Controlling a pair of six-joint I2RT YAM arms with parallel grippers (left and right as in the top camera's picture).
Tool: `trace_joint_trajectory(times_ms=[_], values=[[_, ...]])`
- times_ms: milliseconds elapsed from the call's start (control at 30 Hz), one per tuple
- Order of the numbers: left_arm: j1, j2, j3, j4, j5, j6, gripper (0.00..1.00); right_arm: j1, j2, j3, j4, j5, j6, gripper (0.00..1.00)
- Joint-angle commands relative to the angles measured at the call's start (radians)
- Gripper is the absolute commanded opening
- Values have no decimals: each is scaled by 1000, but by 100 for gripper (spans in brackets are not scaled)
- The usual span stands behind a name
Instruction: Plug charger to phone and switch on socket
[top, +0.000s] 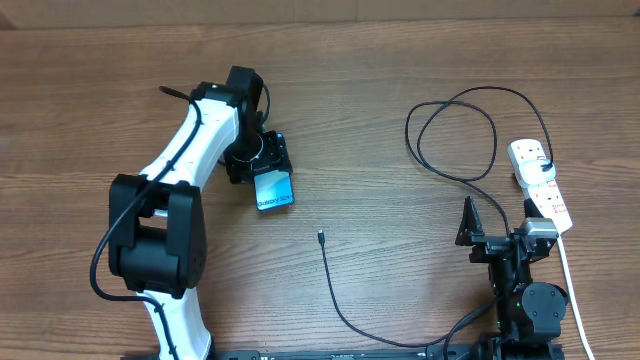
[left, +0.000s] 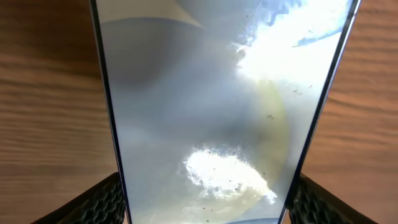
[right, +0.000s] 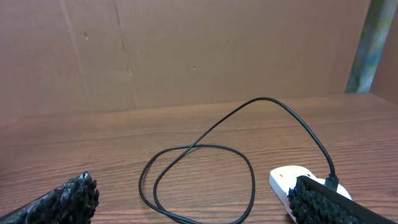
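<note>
Within left end effector (left: 208, 200), phone (top: 273, 190)

Phone (top: 273, 190) in left tool (top: 268, 172), charger (top: 325, 258) apart on table (top: 400, 60)

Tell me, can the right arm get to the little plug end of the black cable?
Probably yes. The charger tip lies alone on bare table, off to the side of the open right gripper, with nothing between them. The left gripper is busy holding the phone.
</note>
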Motion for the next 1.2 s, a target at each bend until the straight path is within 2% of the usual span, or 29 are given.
trace_joint_trajectory(times_ms=[0, 467, 667, 733, 800, 900, 967, 1000, 1033, 1133, 1167], values=[[17, 1, 28, -21, 196, -14, 73, -2, -4, -11, 6, 8, -7, 100], [53, 1, 27, -31, 694, -14, 74, -2, -4, -11, 6, 8, -7, 100], [53, 1, 27, -12, 814, -14, 75, -2, -4, -11, 12, 8, -6, 100], [53, 1, 27, -12, 850, -14, 75, -2, -4, -11, 29, -48, 39, 100], [53, 1, 27, -10, 888, -14, 75, -2, -4, -11, 33, -200, 146, 100], [53, 1, 27, 0, 933, -14, 75, -2, -4, -11, 107, -487, 409, 100], [53, 1, 27, 3, 953, -14, 75, -2, -4, -11, 214, -670, 663, 100], [53, 1, 27, 3, 961, -14, 75, -2, -4, -11, 278, -741, 866, 100], [53, 1, 27, 3, 963, -14, 75, -2, -4, -11, 286, -739, 905, 100], [53, 1, 27, 4, 970, -14, 75, -2, -4, -10, 342, -692, 1136, 100], [53, 1, 27, 4, 970, -14, 75, -2, -4, -10, 377, -690, 1160, 100]])
